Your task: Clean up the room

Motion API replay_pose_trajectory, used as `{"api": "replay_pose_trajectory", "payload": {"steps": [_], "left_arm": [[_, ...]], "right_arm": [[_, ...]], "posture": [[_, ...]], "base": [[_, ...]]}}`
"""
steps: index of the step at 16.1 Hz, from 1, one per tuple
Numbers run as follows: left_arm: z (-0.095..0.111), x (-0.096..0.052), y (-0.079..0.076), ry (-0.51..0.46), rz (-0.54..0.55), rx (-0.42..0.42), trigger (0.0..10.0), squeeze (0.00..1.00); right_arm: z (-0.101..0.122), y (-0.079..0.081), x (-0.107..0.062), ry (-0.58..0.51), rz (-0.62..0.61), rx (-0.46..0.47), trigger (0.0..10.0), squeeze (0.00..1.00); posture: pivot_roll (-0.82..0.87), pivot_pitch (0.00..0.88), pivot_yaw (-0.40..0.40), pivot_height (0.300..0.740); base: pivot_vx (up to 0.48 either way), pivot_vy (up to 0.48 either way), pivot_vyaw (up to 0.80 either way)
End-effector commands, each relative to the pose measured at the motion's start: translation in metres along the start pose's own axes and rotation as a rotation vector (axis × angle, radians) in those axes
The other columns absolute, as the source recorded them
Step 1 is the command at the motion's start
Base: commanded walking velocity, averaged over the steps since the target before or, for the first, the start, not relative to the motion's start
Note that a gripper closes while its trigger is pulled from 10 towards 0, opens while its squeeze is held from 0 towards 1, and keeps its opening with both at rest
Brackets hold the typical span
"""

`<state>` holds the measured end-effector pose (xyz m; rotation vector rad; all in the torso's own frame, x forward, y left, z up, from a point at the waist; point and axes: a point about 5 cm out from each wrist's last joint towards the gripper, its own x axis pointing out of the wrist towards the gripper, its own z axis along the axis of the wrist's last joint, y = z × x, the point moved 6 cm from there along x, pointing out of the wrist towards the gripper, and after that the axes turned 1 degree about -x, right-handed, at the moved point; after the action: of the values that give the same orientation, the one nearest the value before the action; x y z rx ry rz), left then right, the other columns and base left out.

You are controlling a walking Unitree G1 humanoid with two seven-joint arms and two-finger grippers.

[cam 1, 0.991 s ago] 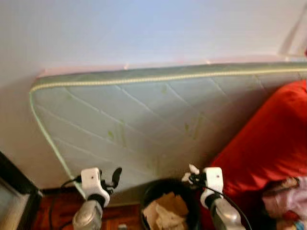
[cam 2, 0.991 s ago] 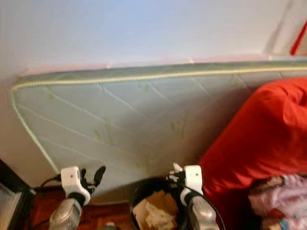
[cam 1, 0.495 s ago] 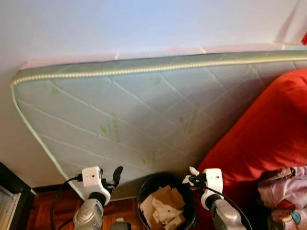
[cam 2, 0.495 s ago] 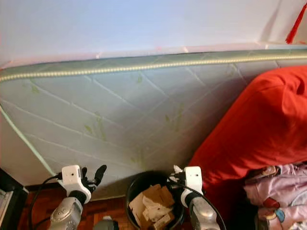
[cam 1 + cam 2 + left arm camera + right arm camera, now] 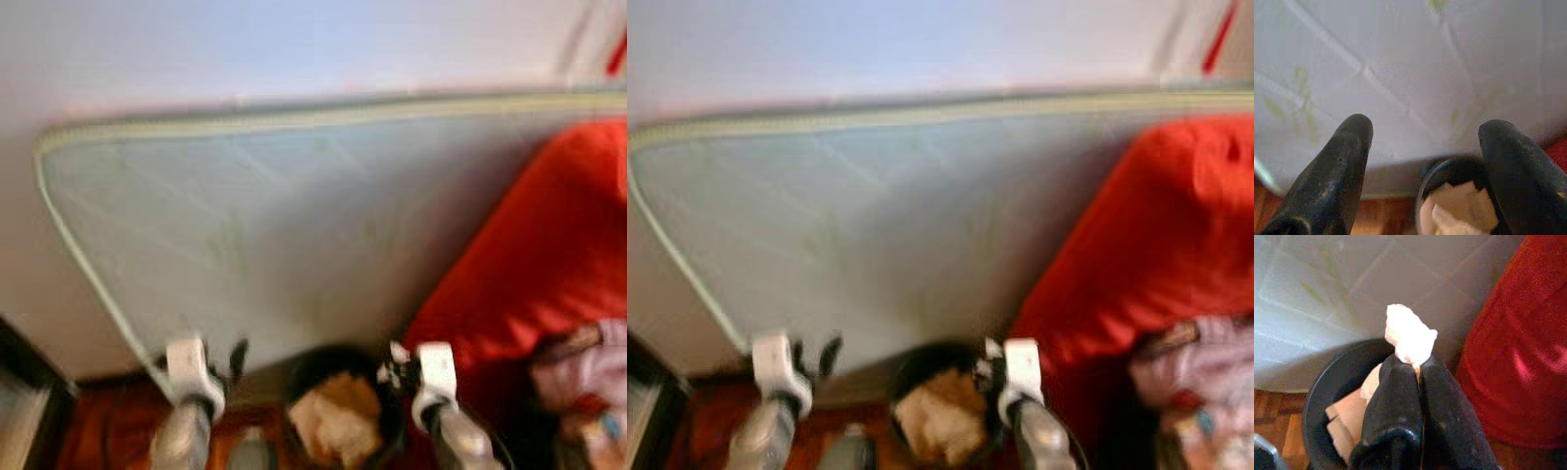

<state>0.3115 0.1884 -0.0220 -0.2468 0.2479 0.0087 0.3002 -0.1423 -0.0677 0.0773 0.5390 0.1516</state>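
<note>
Both head views looked forward and down, blurred, sharing a pale green quilted mattress (image 5: 274, 235) leaning on the wall across the middle of the frame, a red fabric mass (image 5: 529, 264) at right, and a round black bin of crumpled paper (image 5: 338, 416) at bottom centre. The left wrist view looked close along its own black fingers (image 5: 1332, 171) at the mattress and bin rim. The right wrist view faced the same bin and red fabric from just above.

Both head pictures you get are smeared and blurry all over. Your wrist pictures are sharper, with soft, even daylight and a dim lower edge.
</note>
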Motion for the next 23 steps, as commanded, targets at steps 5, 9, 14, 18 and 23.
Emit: {"api": "replay_pose_trajectory", "payload": {"steps": [5, 9, 14, 18, 23], "left_arm": [[0.007, 0.006, -0.002, -0.014, -0.004, -0.004, 10.0, 0.0], [0.006, 0.005, -0.002, -0.008, -0.013, 0.001, 10.0, 0.0], [0.004, 0.004, -0.002, -0.003, -0.017, -0.002, 10.0, 0.0], [0.005, 0.005, -0.004, -0.005, -0.025, -0.005, 10.0, 0.0], [0.011, 0.006, -0.007, -0.029, -0.037, 0.003, 10.0, 0.0]], "right_arm": [[0.001, 0.001, 0.0, 0.001, 0.02, -0.035, 10.0, 0.0], [-0.008, 0.005, -0.001, 0.031, 0.027, -0.013, 10.0, 0.0], [-0.012, 0.002, -0.002, 0.059, 0.007, -0.019, 10.0, 0.0], [-0.014, -0.006, -0.002, 0.082, -0.031, 0.006, 10.0, 0.0], [0.019, -0.009, 0.01, 0.009, -0.054, -0.001, 10.0, 0.0]], "posture": [[0.05, 0.0, -0.031, 0.65], [0.05, 0.0, -0.03, 0.65], [0.05, 0.0, -0.032, 0.65], [0.06, 0.0, -0.034, 0.65], [0.08, 0.0, -0.036, 0.65]], "base": [[0.0, 0.0, 0.32], [0.0, 0.0, 0.6], [0.0, 0.0, 0.0], [0.0, 0.0, 0.0], [0.0, 0.0, 0.0]]}}
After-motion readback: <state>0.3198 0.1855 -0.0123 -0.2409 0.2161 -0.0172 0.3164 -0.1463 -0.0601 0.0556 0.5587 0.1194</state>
